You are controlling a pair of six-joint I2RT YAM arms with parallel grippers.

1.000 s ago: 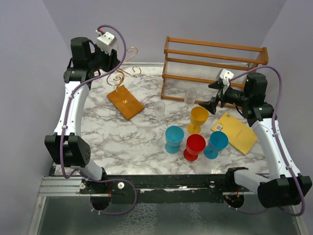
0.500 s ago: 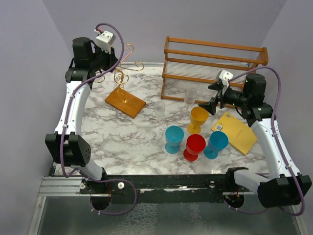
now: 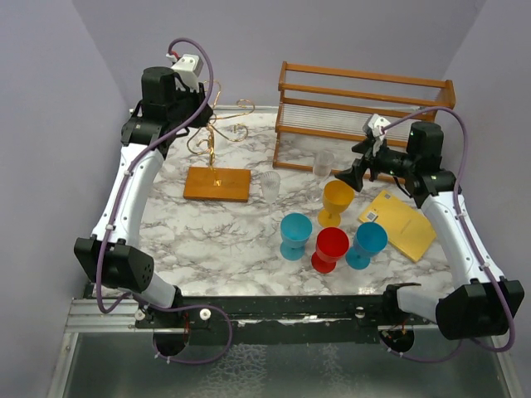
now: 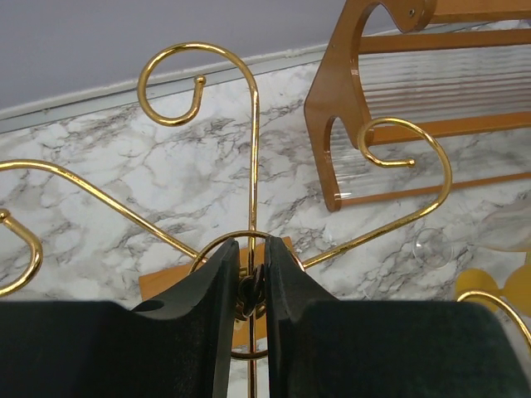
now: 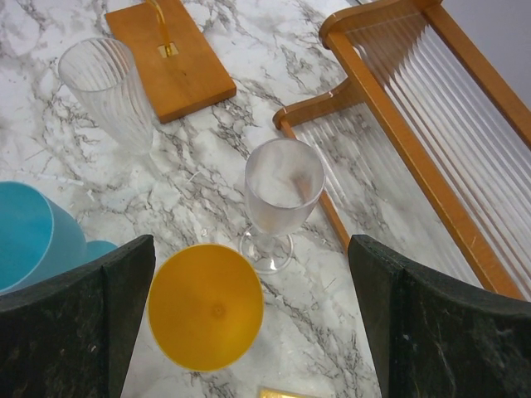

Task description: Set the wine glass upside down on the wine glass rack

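The wine glass rack is a gold wire tree [image 3: 214, 137] on a flat orange-brown wooden base [image 3: 217, 183] at the back left. My left gripper [image 3: 205, 106] is shut on the top of the rack's central post [image 4: 249, 286], with the curled arms [image 4: 249, 108] spreading out below it. A clear stemmed wine glass [image 3: 323, 163] stands upright in front of the slatted shelf rack; it also shows in the right wrist view [image 5: 282, 195]. My right gripper [image 3: 355, 172] is open and empty, hovering above and just right of that glass [image 5: 249, 286].
A clear ribbed glass [image 3: 270, 186] stands next to the rack's base. A yellow goblet [image 3: 337, 199], two blue goblets [image 3: 295, 234] [image 3: 369, 242] and a red goblet [image 3: 331, 247] stand mid-table. A brown slatted shelf rack [image 3: 365, 108] is at the back, and a yellow flat packet [image 3: 402, 224] lies at the right.
My left gripper has moved right with the rack in its grip; the wooden base has turned from diagonal to square with the table. The right gripper has barely shifted.
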